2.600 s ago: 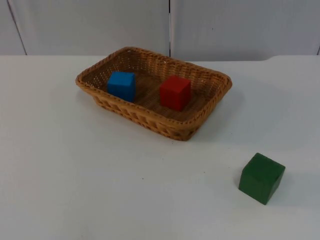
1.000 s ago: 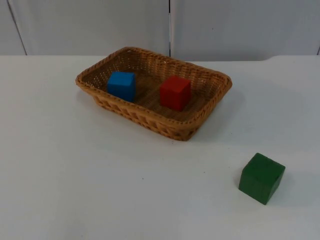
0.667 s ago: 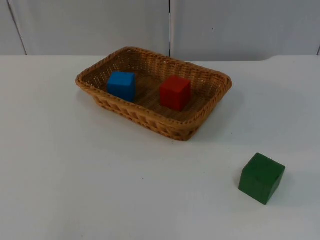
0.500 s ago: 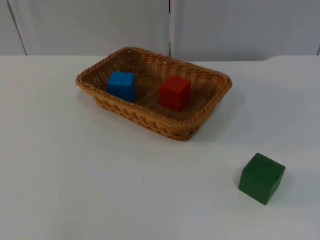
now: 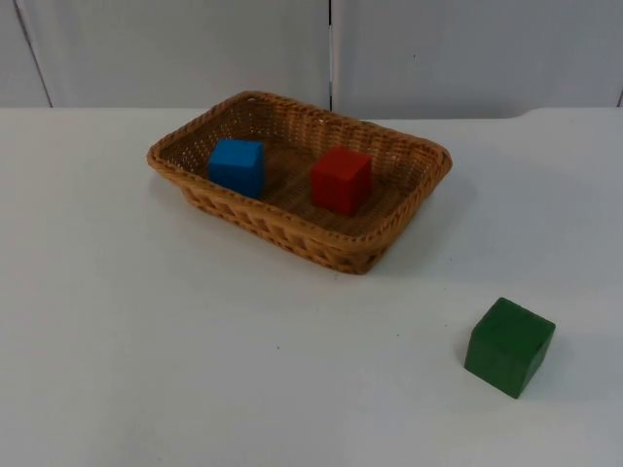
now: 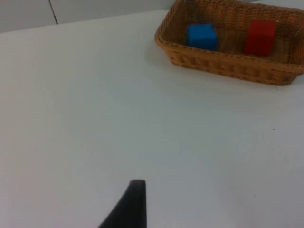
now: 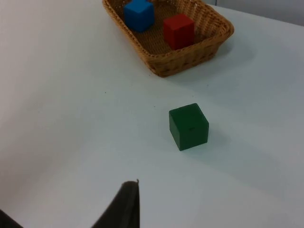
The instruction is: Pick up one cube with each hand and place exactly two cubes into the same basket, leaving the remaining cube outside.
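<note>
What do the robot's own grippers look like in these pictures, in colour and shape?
Little of them appears. The left gripper shows one black fingertip, narrow and tapering to a blunt end, matte and unmarked. The right gripper shows the same kind of black tapered fingertip.

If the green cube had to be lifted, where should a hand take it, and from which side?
From straight above, fingers closing on two opposite upright faces. The green cube sits flat on the white table, turned corner-on in the top view, so the wrist should probably rotate to square with its faces. Nothing stands beside it; the basket is well apart.
</note>
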{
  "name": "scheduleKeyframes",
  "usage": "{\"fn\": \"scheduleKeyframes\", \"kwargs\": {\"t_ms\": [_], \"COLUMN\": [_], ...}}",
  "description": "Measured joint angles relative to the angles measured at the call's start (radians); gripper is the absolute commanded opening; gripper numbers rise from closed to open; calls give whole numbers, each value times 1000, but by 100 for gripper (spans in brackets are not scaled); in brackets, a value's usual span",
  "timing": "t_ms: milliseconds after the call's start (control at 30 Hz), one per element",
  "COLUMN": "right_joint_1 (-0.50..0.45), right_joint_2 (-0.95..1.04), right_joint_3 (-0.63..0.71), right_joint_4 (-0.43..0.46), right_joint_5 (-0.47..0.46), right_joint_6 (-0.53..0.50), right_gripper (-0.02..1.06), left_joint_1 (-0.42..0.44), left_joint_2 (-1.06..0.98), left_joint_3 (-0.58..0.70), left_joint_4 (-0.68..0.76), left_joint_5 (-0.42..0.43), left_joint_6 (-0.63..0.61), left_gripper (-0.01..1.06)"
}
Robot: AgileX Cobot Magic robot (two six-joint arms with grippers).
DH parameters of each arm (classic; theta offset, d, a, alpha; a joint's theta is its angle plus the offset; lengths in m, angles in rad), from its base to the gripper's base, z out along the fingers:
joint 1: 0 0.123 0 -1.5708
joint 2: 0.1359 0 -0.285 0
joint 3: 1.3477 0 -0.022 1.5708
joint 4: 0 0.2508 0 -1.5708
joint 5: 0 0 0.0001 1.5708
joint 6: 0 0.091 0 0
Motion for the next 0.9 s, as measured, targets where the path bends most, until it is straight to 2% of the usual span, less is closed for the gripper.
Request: {"fn": "scheduleKeyframes", "kwargs": {"t_ms": [400, 900], "right_joint_1": [-9, -237], "right_joint_2": [0, 0], "right_joint_3": [0, 0], "right_joint_4": [2, 2], "right_joint_5": [0, 0], "right_joint_6": [0, 0], "right_gripper": [105, 105], "left_joint_1": [0, 0], "left_joint_2": [0, 0], "left_joint_3": [0, 0], "left_joint_4": [2, 3], "left_joint_5": [0, 0], "left_joint_6": [0, -2], "left_gripper": [105, 105]}}
